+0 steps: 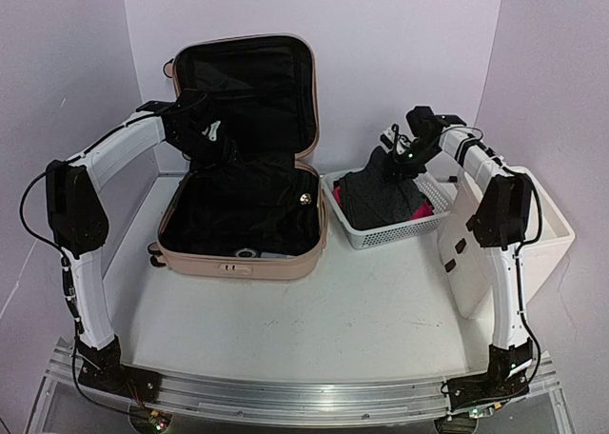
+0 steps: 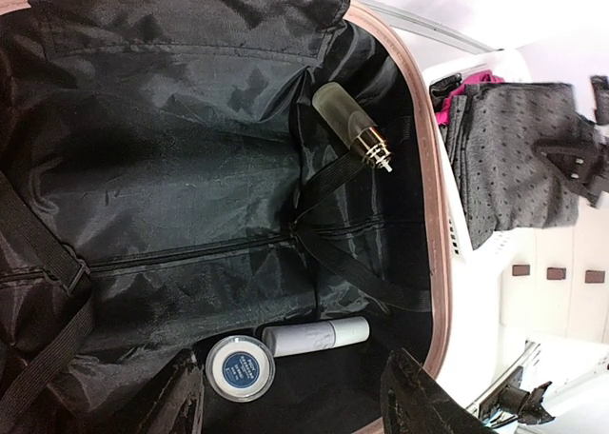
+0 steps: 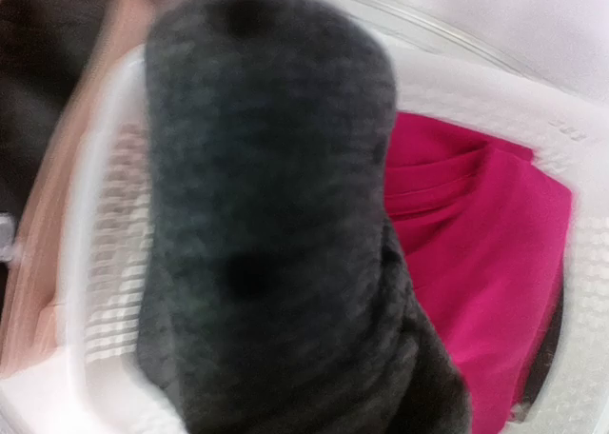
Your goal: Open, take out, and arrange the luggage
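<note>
The luggage (image 1: 238, 261) lies open at the left-centre of the table: its lower shell is flat, and its lid stands upright at the back wall, hinged along the rear edge. The latch side faces the arm bases, and a dark wheel shows at the front left corner, so its long axis seems to run left to right. The left gripper (image 1: 217, 147) hangs over the rear left of the lower shell. Its fingers (image 2: 181, 401) are spread wide with nothing between them, above the black lining. Inside, a frosted spray bottle (image 2: 347, 120) lies near the right wall, and a white tube (image 2: 316, 337) and a blue-lidded jar (image 2: 240, 368) lie by the front wall. The right gripper (image 1: 398, 160) is well apart from the case, over the white mesh basket (image 1: 400, 232) and against a grey garment (image 1: 381, 196). That cloth fills its camera, and its jaws are slightly open and still opening. The basket sits just beside the case's right wall, with a white drawer cabinet (image 1: 542, 234) beyond it; bare table lies in front
</note>
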Controlling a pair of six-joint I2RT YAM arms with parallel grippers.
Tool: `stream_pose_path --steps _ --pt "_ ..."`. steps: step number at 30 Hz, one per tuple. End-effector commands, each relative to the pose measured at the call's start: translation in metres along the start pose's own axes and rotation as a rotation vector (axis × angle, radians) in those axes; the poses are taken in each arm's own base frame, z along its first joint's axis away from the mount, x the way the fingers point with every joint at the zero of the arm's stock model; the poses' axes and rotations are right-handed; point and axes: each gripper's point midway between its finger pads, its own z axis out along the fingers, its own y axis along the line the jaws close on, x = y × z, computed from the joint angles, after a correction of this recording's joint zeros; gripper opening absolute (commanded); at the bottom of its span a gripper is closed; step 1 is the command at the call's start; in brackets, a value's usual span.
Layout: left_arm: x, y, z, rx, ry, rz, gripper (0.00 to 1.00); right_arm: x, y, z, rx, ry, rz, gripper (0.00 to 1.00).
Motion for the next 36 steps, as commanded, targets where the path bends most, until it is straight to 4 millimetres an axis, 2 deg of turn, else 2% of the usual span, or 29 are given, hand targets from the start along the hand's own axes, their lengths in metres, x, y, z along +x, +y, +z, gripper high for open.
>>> stream_pose_path --steps 1,3,5,9,16,20,24,28,32,36 --pt "-0.015 -0.016 -0.02 0.047 -0.065 0.023 0.64 -0.037 -0.042 -0.002 0.491 -0.152 -0.02 0.48" --pt "-0.013 -0.016 -0.021 0.05 -0.061 0.022 0.64 -0.05 -0.055 -0.005 0.673 -0.216 -0.01 0.65" --pt "-0.011 -0.016 -0.022 0.052 -0.057 0.02 0.64 -0.051 -0.063 -0.004 0.797 -0.209 0.011 0.86" --pt "-0.009 -0.016 -0.027 0.046 -0.064 0.018 0.64 -0.045 -0.06 -0.017 0.839 -0.191 0.041 0.97" --pt "-0.001 -0.012 -0.028 0.038 -0.054 0.013 0.64 -0.032 -0.053 -0.078 0.892 -0.199 0.096 0.98" --pt "-0.001 -0.013 -0.026 0.047 -0.047 0.011 0.64 -0.029 -0.042 -0.096 0.848 -0.204 0.076 0.98" --pt "-0.003 -0.016 -0.024 0.063 -0.045 0.014 0.64 -0.028 -0.011 -0.075 0.622 -0.191 0.057 0.98" --pt "-0.003 -0.016 -0.024 0.063 -0.047 0.013 0.64 -0.025 0.027 -0.052 0.385 -0.202 0.144 0.96" --pt "0.0 -0.016 -0.025 0.064 -0.042 0.013 0.65 -0.028 0.05 -0.035 0.29 -0.203 0.173 0.91" --pt "0.003 -0.013 -0.025 0.053 -0.038 0.015 0.66 -0.032 0.073 -0.029 0.211 -0.206 0.196 0.93"
